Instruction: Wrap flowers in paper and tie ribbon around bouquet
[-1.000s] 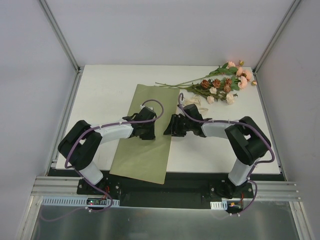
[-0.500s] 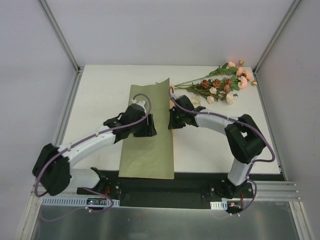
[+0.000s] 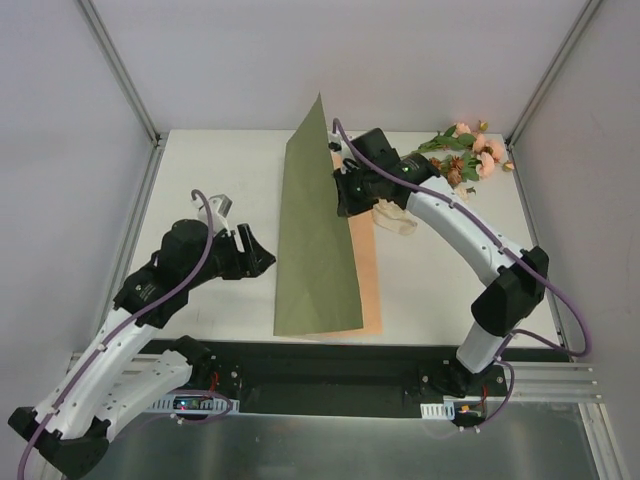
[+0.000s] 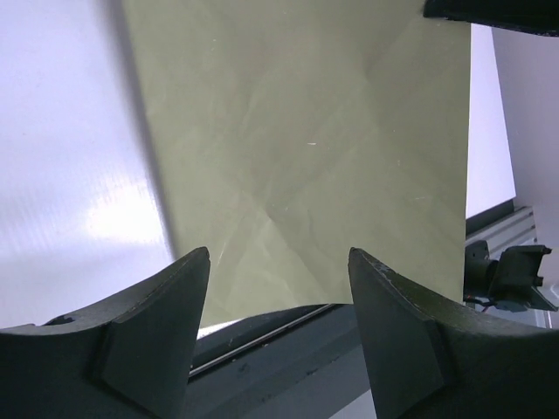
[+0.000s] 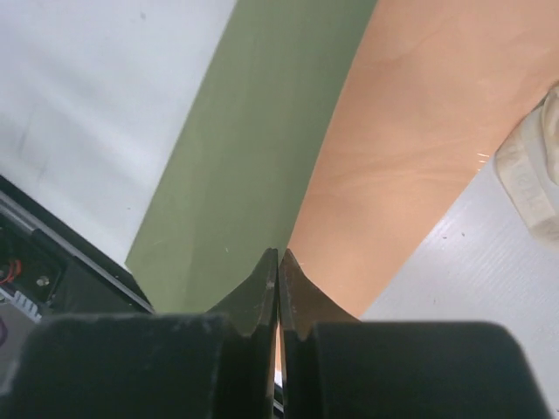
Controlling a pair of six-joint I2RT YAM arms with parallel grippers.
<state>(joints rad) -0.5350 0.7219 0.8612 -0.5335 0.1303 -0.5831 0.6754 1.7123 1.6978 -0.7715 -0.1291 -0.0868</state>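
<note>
The paper (image 3: 315, 250) is folded, its upper layer lifted by the right edge, olive face to the left, orange-tan face (image 3: 366, 285) showing on the right. My right gripper (image 3: 343, 200) is shut on the paper's raised right edge; its wrist view shows the jaws (image 5: 279, 253) pinched on the sheet between the green (image 5: 262, 131) and orange sides. My left gripper (image 3: 266, 258) hangs open left of the paper, apart from it, with the olive sheet (image 4: 306, 157) ahead of its fingers (image 4: 279, 257). The flowers (image 3: 462, 152) lie at the back right. The ribbon (image 3: 392, 215) lies bunched beside the paper (image 5: 534, 170).
The white table (image 3: 210, 180) is enclosed by white walls and aluminium posts (image 3: 120, 70). A black rail (image 3: 330, 365) with the arm bases runs along the near edge. The paper's near edge lies at the table's front edge.
My right gripper has shut on the paper's right edge and lifted it up and back, so the folded sheet opens and shows its orange side. My left gripper has opened and drawn back left.
</note>
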